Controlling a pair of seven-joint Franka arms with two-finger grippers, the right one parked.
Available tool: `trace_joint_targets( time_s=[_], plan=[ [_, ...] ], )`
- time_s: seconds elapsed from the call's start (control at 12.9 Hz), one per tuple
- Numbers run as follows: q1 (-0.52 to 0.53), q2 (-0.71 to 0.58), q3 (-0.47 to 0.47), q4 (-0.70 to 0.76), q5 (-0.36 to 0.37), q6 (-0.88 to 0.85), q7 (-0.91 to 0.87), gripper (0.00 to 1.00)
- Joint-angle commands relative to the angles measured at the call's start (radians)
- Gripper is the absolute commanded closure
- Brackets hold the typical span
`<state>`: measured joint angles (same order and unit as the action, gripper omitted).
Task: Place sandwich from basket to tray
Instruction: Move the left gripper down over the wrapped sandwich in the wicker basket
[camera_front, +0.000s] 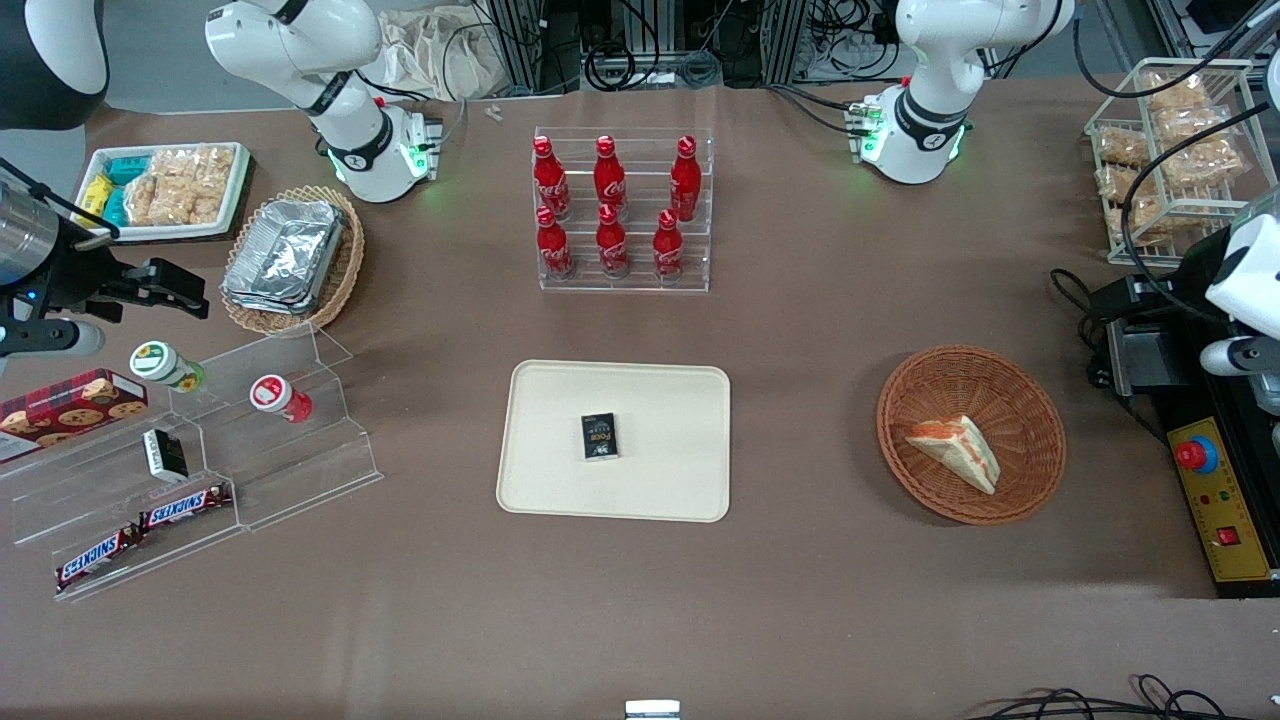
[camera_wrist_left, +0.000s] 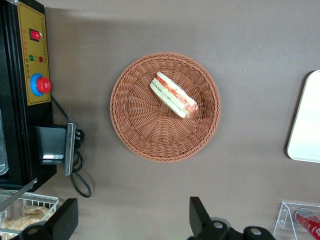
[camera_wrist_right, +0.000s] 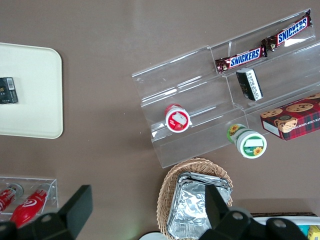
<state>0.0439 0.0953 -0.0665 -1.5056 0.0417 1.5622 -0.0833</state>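
Observation:
The sandwich (camera_front: 955, 452) (camera_wrist_left: 173, 95), a white-bread wedge with orange-red and green filling, lies in the round reddish-brown basket (camera_front: 900, 400) (camera_wrist_left: 135, 125). The cream tray (camera_front: 560, 480) (camera_wrist_left: 306, 125) sits beside the basket, toward the parked arm's end, and carries a small black box (camera_front: 600, 436). My gripper (camera_wrist_left: 131, 220) hangs high over bare table next to the basket, well clear of it. It is open wide, with nothing between its fingers (camera_wrist_left: 200, 220).
A black and yellow control box with a red button (camera_front: 1195, 455) (camera_wrist_left: 40, 85) lies close beside the basket at the working arm's end. A rack of red bottles (camera_front: 622, 210) stands farther back. An acrylic stand (camera_front: 200, 470) and a foil-filled oval basket (camera_front: 290, 260) sit at the parked arm's end.

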Motion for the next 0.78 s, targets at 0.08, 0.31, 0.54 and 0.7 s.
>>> trace_joint_targets(
  time_s=[0.08, 0.31, 0.54, 0.7],
  plan=[
    [0.001, 0.018, -0.006, 0.038, -0.006, -0.022, 0.014, 0.00],
    [-0.012, 0.069, -0.009, 0.036, 0.006, -0.005, 0.008, 0.00],
    [-0.015, 0.106, -0.015, -0.001, -0.009, 0.030, -0.028, 0.00],
    [-0.022, 0.148, -0.038, -0.018, -0.011, 0.032, -0.027, 0.01]
  ],
)
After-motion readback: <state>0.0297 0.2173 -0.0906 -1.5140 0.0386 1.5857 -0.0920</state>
